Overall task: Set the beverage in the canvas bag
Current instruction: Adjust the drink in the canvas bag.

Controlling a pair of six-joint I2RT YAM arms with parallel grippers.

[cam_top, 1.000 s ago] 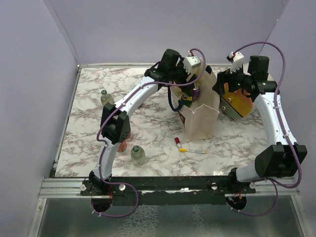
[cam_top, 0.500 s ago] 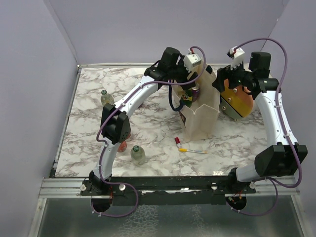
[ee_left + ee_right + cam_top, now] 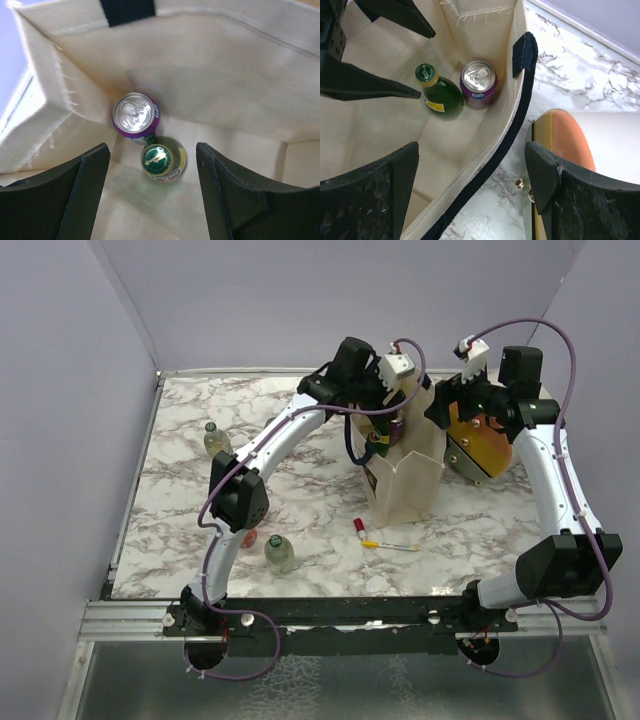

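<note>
Left gripper (image 3: 151, 149) has lifted slightly over canvas bag (image 3: 405, 485), jaws open, empty. Green bottle (image 3: 163, 163) touches purple can (image 3: 135, 116) inside: delivery looks done. Right gripper (image 3: 471, 147) open, empty, above bag's right rim.

Left claw (image 3: 151, 152), right claw (image 3: 471, 150): both raised, spread wide, empty.

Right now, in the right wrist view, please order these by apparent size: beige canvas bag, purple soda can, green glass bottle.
1. Beige canvas bag, clearly largest.
2. Green glass bottle and purple soda can look about equal; seen from above, I cannot rank them.
</note>
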